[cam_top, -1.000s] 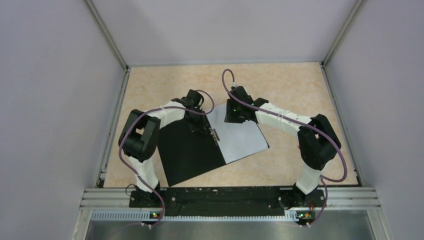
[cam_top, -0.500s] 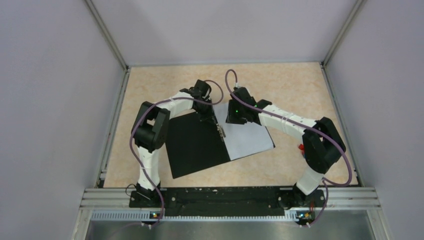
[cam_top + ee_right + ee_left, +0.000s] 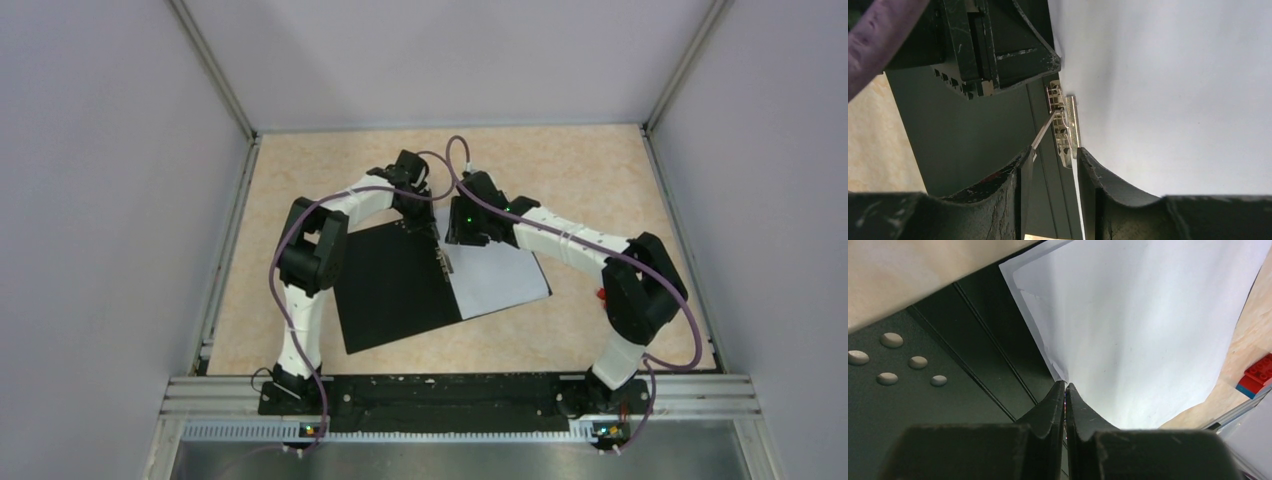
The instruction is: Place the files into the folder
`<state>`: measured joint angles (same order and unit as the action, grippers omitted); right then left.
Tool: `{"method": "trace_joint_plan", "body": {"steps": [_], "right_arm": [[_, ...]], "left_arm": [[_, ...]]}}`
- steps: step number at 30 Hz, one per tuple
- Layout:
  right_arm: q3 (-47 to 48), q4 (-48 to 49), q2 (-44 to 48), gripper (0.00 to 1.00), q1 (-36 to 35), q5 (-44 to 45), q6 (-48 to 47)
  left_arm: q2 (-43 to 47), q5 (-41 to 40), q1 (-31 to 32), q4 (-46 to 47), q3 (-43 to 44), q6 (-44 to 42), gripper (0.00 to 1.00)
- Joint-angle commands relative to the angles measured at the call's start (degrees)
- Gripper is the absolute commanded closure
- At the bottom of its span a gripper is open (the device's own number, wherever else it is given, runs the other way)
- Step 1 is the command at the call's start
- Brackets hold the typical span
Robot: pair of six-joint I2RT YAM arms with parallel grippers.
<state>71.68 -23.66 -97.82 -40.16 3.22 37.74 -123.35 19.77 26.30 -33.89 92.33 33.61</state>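
Observation:
The folder (image 3: pixel 395 285) lies open on the table, black inside up, with the white files (image 3: pixel 500 280) covering its right half. My left gripper (image 3: pixel 428 222) is at the files' left edge beside the spine. In the left wrist view its jaws (image 3: pixel 1065 386) are shut, with their tips at that edge of the files (image 3: pixel 1138 325). My right gripper (image 3: pixel 452 245) hovers over the spine. It stands open (image 3: pixel 1055 150), straddling the metal clip (image 3: pixel 1064 125), and the clip's thin lever rests against its left finger.
A small red-and-blue block (image 3: pixel 602 293) lies on the table to the right of the files, beside the right arm's elbow. Grey walls enclose the table on three sides. The two wrists are close together above the spine.
Folder and files slid a little right and away. The left gripper moved farther up the spine along the files' left edge. The right jaws opened slightly wider around the clip.

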Motion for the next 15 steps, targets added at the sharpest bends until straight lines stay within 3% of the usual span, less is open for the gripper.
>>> {"method": "trace_joint_plan", "body": {"steps": [1,6,15], "right_arm": [[2.7,-0.3,-1.1,0.62,-2.1,0.5,0.1],[2.2,-0.3,-1.9,0.62,-3.4,0.7,-0.5],[4.1,-2.4,-4.1,0.63,-6.5,3.5,-2.2]], "left_arm": [[4.4,-2.1,-0.6,-1.1,-0.3,-0.1,0.92],[12.4,-5.3,-2.1,-0.1,-7.6,1.4,0.91],[18.4,1.0,-2.1,6.1,-18.2,5.6,0.91]]}}
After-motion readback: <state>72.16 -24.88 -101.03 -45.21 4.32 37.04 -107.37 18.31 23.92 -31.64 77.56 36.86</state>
